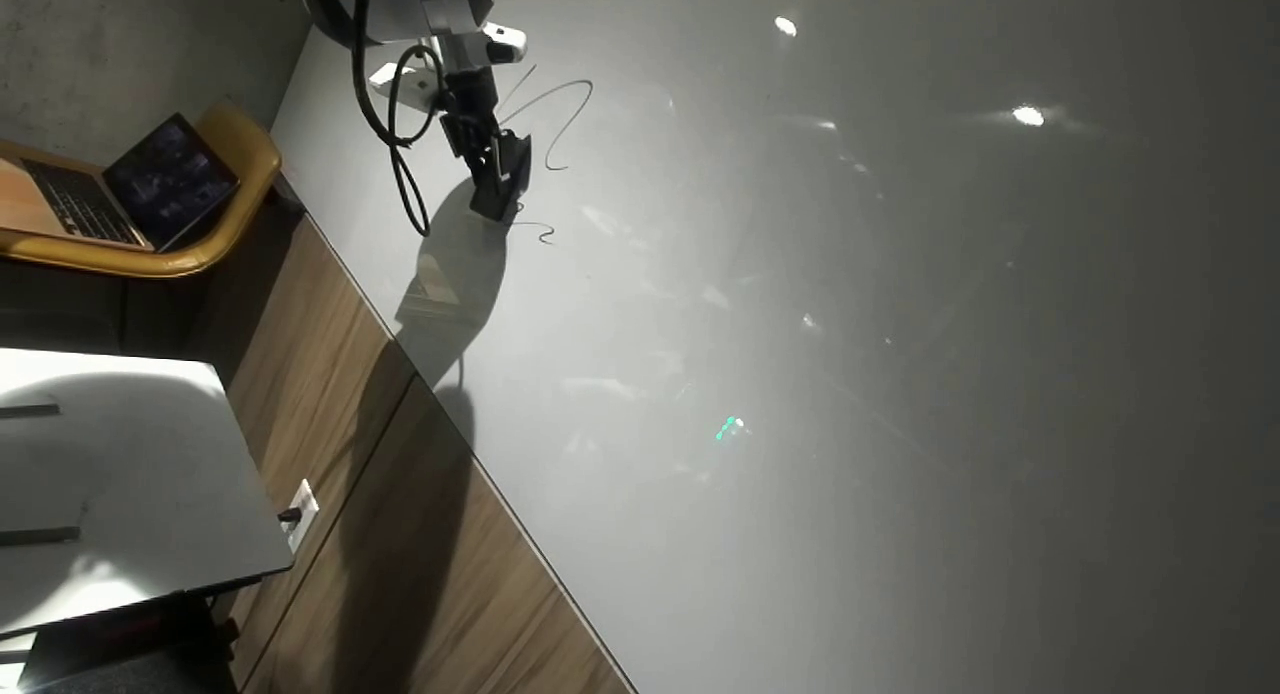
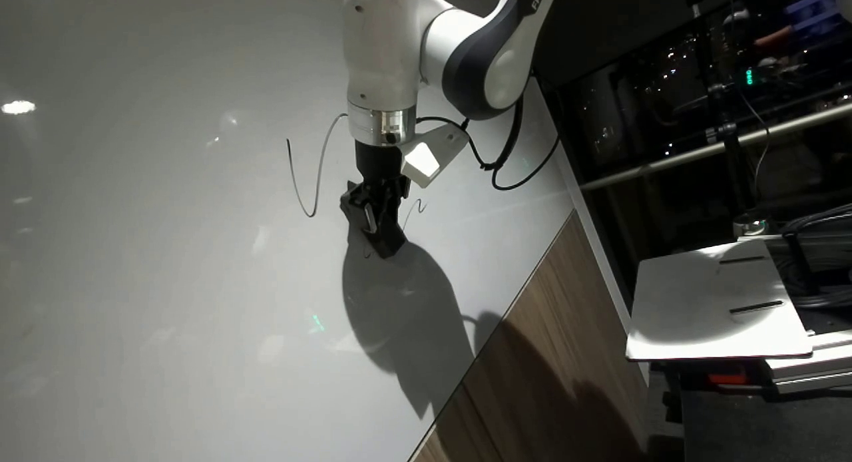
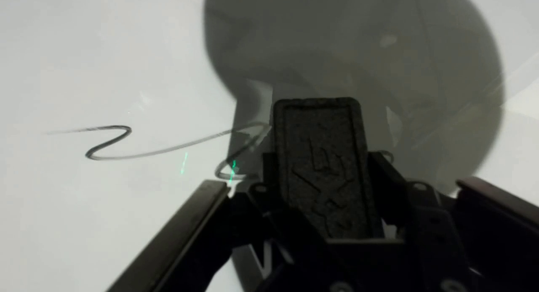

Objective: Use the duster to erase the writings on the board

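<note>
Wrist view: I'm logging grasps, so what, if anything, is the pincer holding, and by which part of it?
The pincer holds the duster, pinched by its two long sides, with one short end sticking out past the hold.

In an exterior view my arm (image 1: 430, 4) hangs at upper left, black cables (image 1: 360, 64) looping beside it. My gripper (image 1: 488, 162) points downward and grips the duster (image 1: 512, 179); whether the duster touches the board (image 1: 900, 374) I cannot tell. I note writings (image 1: 570, 124): a hooked line just beside the gripper, a small squiggle (image 1: 552, 232) near the duster's lower end. Arm's shadow (image 1: 455, 264) crosses the board's edge onto wood panelling (image 1: 520, 584). Far left: open laptop (image 1: 170, 182) on a yellow chair (image 1: 255, 154); below it, a white table top (image 1: 150, 464) and wall socket (image 1: 304, 514).
</note>
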{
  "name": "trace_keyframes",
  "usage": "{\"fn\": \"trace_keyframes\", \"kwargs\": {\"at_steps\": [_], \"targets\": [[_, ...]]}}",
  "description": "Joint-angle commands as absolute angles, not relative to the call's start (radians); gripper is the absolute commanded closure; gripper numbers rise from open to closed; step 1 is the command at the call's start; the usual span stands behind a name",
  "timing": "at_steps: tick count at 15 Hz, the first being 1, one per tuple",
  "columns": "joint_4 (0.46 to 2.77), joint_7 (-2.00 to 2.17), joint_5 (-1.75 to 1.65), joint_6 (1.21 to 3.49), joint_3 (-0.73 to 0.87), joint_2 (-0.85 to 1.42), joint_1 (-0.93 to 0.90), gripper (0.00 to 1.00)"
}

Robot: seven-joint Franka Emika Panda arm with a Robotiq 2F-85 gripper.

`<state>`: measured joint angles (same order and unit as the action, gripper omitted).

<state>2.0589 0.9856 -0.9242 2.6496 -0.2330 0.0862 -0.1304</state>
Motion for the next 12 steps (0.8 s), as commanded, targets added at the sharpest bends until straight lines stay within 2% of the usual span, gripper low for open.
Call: {"fn": "trace_keyframes", "kwargs": {"at_steps": [1,12], "targets": [[2.024,0.951,-0.996,2.685,-0.160,0.097,-0.063,0.70],[2.042,0.889,-1.015,2.632,-0.065,0.060,0.015,0.70]]}}
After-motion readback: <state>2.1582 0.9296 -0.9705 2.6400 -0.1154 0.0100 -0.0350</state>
